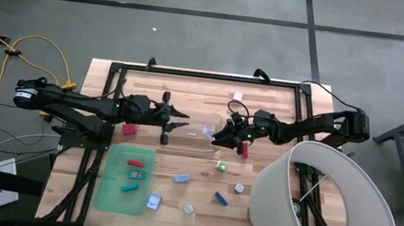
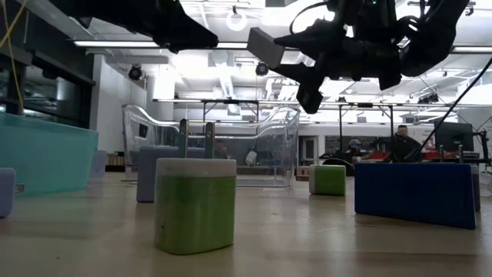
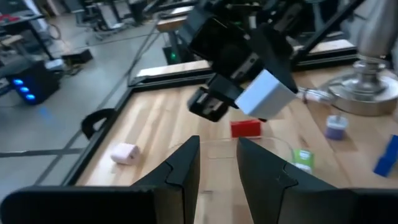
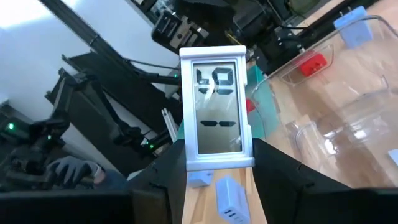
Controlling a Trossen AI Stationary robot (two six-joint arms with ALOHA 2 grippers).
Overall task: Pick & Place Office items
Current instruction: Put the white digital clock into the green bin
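Observation:
The clear bin (image 1: 188, 136) stands at mid-table; it also shows in the low view (image 2: 207, 146). My left gripper (image 1: 178, 120) is high above the bin's left end, its fingers close together. My right gripper (image 1: 218, 136) hangs over the bin's right end, shut on a small white display piece (image 4: 216, 112), which also shows in the left wrist view (image 3: 264, 93). Other office items lie on the wood: a red one (image 1: 129, 129), a pink one (image 1: 237, 96), a green one (image 1: 220, 165) and a blue one (image 1: 221, 198). Several more lie in the green bin (image 1: 114, 194). My left gripper hangs with its two fingers (image 3: 186, 168) well above the clear bin's left end (image 1: 175, 118), coming level from the table's left. Nothing is between the fingers. The bin rests on the table. My right gripper pinches the white display piece by its lower end (image 4: 214, 163) between its two fingers, one on each side edge. It comes nearly level from the table's right. The piece is lifted clear above the bin, its display face toward the wrist camera.
A big white lampshade (image 1: 328, 205) covers the table's near right corner. A second red piece (image 1: 244, 151) lies just right of the bin, and a small white one (image 1: 239, 187) lies nearer. In the low view a green block (image 2: 195, 204) and a blue block (image 2: 415, 192) stand close.

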